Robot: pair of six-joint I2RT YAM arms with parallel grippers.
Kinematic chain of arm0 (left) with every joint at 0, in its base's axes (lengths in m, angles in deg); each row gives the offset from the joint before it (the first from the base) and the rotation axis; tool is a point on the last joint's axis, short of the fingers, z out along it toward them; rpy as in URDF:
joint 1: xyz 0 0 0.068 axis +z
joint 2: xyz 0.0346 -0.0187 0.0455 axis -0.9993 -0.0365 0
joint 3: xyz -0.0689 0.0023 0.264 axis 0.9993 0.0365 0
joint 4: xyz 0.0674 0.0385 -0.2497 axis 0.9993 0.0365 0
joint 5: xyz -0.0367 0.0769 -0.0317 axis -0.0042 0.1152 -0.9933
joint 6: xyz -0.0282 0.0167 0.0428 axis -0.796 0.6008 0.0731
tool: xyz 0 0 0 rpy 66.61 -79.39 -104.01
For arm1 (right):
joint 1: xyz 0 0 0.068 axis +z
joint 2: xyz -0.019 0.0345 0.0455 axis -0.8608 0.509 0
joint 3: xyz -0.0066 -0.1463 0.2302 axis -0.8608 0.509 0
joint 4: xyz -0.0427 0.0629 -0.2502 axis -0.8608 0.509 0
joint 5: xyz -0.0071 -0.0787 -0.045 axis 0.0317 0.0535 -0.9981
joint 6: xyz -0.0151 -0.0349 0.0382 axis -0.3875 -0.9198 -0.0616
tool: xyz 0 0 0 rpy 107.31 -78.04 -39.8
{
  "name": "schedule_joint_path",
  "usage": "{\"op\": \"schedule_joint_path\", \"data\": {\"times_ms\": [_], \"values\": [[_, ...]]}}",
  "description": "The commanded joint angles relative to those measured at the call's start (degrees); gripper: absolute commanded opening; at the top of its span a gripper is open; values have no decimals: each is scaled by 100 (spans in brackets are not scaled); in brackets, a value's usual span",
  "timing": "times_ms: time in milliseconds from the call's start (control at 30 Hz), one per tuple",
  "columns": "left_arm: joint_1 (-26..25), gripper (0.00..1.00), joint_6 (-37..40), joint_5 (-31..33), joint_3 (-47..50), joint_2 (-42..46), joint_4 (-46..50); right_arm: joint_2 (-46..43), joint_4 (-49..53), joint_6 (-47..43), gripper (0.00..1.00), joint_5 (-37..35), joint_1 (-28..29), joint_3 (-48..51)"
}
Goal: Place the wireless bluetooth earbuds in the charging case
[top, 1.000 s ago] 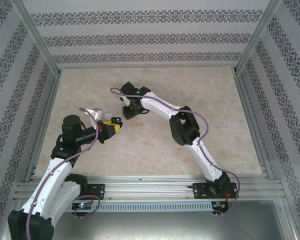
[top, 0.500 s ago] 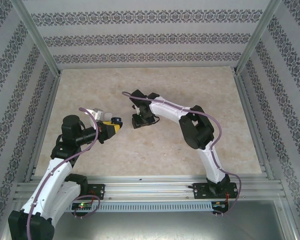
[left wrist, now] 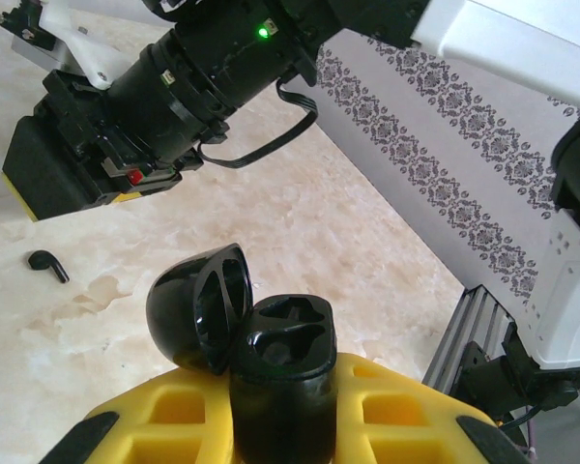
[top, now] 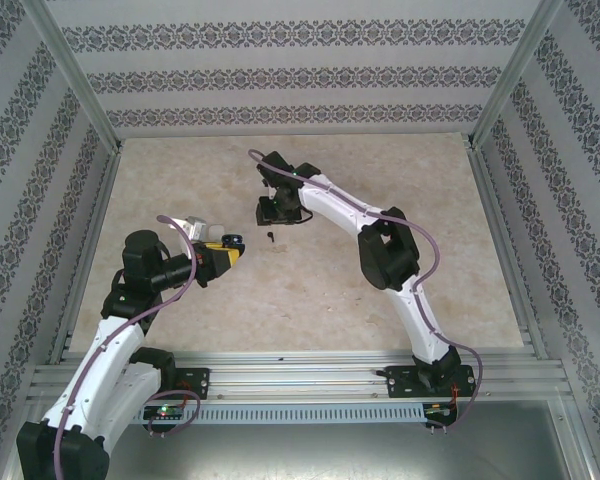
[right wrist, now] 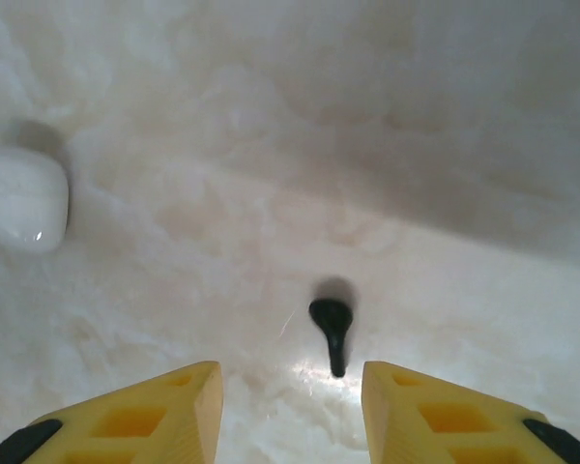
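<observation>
Backing off, the right gripper (right wrist: 290, 411) hangs part open and empty above one earbud (right wrist: 332, 329), seemingly dropped on the table (top: 310, 300) near its middle and needing regrasping, while the left gripper (left wrist: 280, 425) clamps the open charging case (left wrist: 282, 348).

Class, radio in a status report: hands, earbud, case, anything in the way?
Left hand shut on open charging case. Right hand open above one earbud lying on table. White object aside, not blocking.
</observation>
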Motion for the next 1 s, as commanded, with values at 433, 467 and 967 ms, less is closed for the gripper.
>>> {"op": "schedule_joint_path", "data": {"times_ms": [433,467,967], "values": [[70,0,6,-213,139,179,-147,1035,927,-123,41,-141,149,-1063],[82,0,9,-215,139,182,-144,1082,950,-123,41,-158,159,-1108],[82,0,29,-267,84,181,-77,1455,1269,-303,32,-305,347,-1406]]}}
